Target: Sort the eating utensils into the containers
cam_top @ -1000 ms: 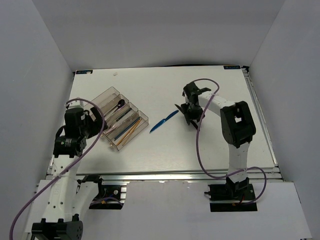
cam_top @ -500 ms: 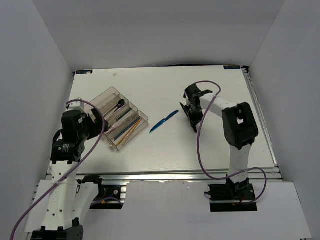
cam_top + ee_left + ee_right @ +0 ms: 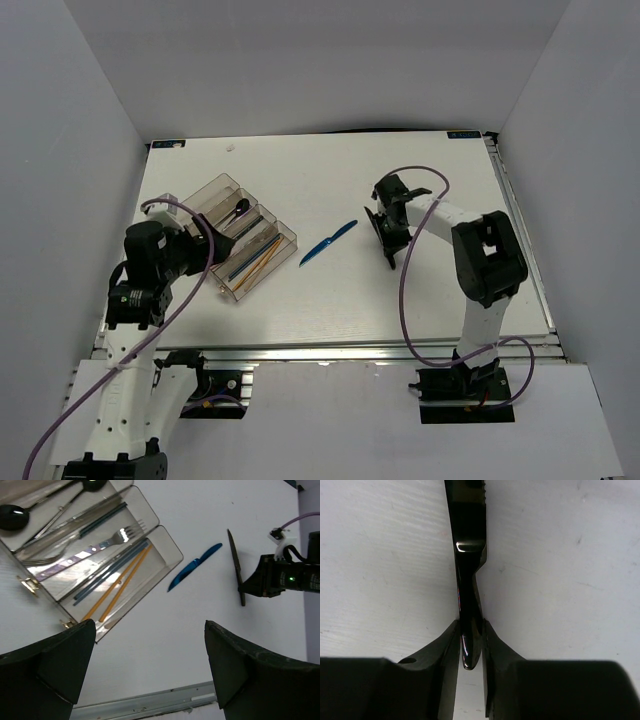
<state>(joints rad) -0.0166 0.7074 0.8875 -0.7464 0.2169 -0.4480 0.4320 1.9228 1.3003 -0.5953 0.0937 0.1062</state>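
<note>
The clear organiser tray (image 3: 287, 236) lies at the left; it also shows in the left wrist view (image 3: 169, 542). It holds black spoons (image 3: 12, 516), silver forks (image 3: 102, 543), orange sticks (image 3: 120, 585) and dark thin sticks. A blue knife (image 3: 328, 243) lies on the table right of the tray, also seen from the left wrist (image 3: 195, 566). My right gripper (image 3: 393, 222) is shut on a black knife (image 3: 468, 575) at its handle end, low over the table; the knife also shows in the left wrist view (image 3: 234, 560). My left gripper (image 3: 150, 625) is open and empty, near the tray's front end (image 3: 197, 246).
The white table (image 3: 330, 300) ends in a metal rail (image 3: 150, 705) at the near edge. White walls enclose the sides and back. A purple cable (image 3: 403, 290) loops off the right arm.
My right gripper has shifted a little to the right and nearer with the black knife in it. My left arm has moved slightly toward the tray's front end.
</note>
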